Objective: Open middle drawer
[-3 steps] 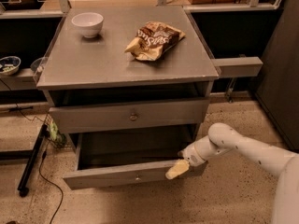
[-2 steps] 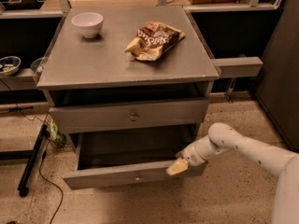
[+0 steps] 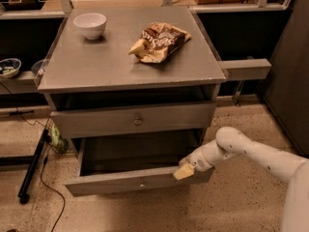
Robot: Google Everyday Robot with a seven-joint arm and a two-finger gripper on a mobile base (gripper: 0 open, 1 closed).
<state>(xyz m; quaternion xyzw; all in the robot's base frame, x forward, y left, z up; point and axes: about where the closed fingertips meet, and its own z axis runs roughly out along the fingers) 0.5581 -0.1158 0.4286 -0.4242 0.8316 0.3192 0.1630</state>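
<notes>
At the corner of the middle drawer (image 3: 111,185), jamming could be caused by off-centre pulling from the gripper (image 3: 185,171), closure indiscernible.

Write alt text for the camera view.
A robot arm's gripper is at the right front edge of the middle drawer, which is pulled out of a grey cabinet. The upper drawer is shut; a white bowl and a snack bag sit on top.

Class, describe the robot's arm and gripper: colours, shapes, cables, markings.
The arm is smooth, white and tubular, with a rounded joint, narrowing at the wrist. The gripper, at the front edge of the open drawer, is cream-yellow. No cables show.
</notes>
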